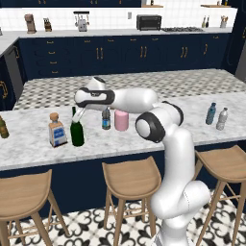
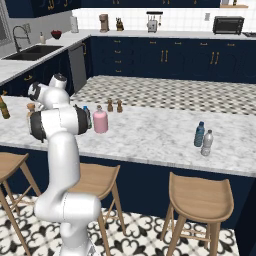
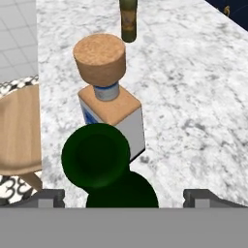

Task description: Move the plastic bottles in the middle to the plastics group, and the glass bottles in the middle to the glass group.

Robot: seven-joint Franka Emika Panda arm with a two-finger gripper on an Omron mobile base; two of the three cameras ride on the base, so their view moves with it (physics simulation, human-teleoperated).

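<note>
The tall dark green wine bottle (image 1: 77,133) stands upright on the marble island, right beside the square clear bottle with a cork stopper (image 1: 56,130). My gripper (image 1: 79,115) hovers at the wine bottle's neck. In the hand view the wine bottle's top (image 3: 95,155) sits between my fingertips (image 3: 51,197), which stand wide apart and clear of it, so the gripper (image 3: 124,198) is open. The cork bottle (image 3: 114,114) and an amber-brown bottle (image 3: 128,19) lie beyond. The small water bottle (image 1: 106,119) and the pink bottle (image 1: 121,120) stand mid-counter. The blue bottle (image 1: 210,114) and the grey-clear bottle (image 1: 221,118) stand far right.
Two small brown shakers (image 2: 114,105) stand behind the pink bottle (image 2: 100,121). Wooden stools (image 1: 130,178) line the island's near edge (image 1: 96,156). The amber-brown bottle (image 1: 3,128) is at the far left end of the counter.
</note>
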